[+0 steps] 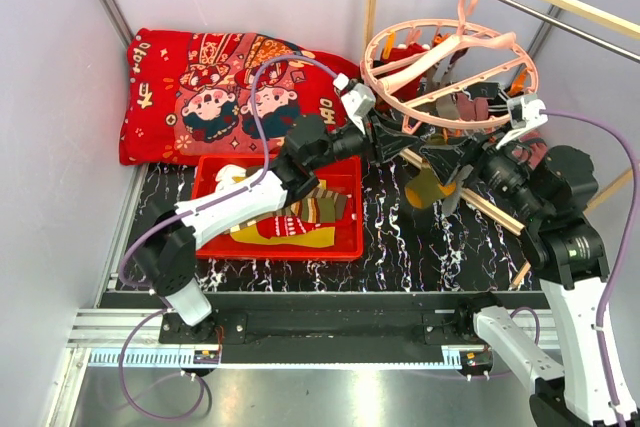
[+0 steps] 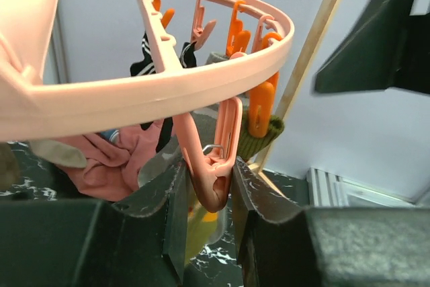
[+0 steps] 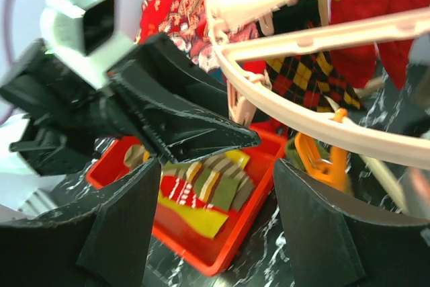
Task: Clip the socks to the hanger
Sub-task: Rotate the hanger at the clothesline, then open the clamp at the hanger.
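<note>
The hanger [image 1: 450, 72] is a round pale-pink plastic ring with crossbars and a top hook. It hangs tilted above the rear right of the desk [image 1: 430, 237], and pink and orange clips dangle from its rim. An argyle sock [image 3: 302, 75], a red sock [image 3: 363, 38] and a black sock with white stripes [image 2: 144, 58] hang from it. An olive sock [image 2: 259, 140] sits in an orange clip [image 2: 262, 109].

I read the left end effector [image 2: 209, 169] as closed narrow on a pink clip [image 2: 213, 186], with one finger pressing each side just below the ring. The right end effector [image 3: 215, 233] stands wide with nothing between its fingers, beside the ring's near rim.

Loose socks [image 1: 290, 222], olive-brown striped and yellow, lie in the red tray [image 1: 280, 252] on the desk, in front of the red cushion [image 1: 200, 87].
</note>
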Tool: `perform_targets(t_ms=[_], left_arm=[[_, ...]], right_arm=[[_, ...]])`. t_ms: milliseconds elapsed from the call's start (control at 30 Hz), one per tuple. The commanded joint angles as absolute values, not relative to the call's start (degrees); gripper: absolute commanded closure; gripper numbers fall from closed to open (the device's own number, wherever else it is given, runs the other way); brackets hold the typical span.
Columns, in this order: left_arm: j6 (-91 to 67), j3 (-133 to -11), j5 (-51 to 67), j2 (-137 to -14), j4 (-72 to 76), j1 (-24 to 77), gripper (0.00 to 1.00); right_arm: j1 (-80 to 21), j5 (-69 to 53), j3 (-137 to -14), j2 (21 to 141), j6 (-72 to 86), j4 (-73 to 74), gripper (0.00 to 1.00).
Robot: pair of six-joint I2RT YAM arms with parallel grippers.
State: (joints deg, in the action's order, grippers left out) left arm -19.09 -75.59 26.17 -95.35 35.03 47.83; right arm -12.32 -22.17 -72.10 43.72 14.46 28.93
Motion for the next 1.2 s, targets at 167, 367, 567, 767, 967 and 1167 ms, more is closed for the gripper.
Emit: perform_targets(t_ms=[167, 367, 567, 767, 967, 1167], left_arm=[[-4.6, -79.3, 11.9, -94.4, 26.2, 53.4, 0.90], [-0.6, -80.7, 7.5, -96.0, 25.3, 56.1, 0.91], [4.1, -81.2, 2.6, -96.6, 25.0, 58.4, 0.92], [7.6, -82.1, 0.3, -97.7, 24.9, 60.3, 0.92], [8.8, -82.0, -2.6, -98.1, 25.6, 61.9, 0.92], [11.4, -83.0, -4.0, -99.1, 24.8, 63.8, 0.92]], right_arm=[[-12.5, -15.2, -74.6, 46.1, 25.8, 30.9, 0.25], [-12.5, -12.1, -75.3, 48.0, 30.1, 30.3, 0.25], [-12.4, -10.9, -76.7, 50.4, 32.5, 30.2, 0.26], [-12.5, -10.5, -76.8, 52.5, 34.4, 30.7, 0.28], [-12.5, -9.2, -75.5, 52.8, 33.8, 30.6, 0.28], [-12.5, -8.3, -74.5, 53.3, 33.1, 28.7, 0.29]])
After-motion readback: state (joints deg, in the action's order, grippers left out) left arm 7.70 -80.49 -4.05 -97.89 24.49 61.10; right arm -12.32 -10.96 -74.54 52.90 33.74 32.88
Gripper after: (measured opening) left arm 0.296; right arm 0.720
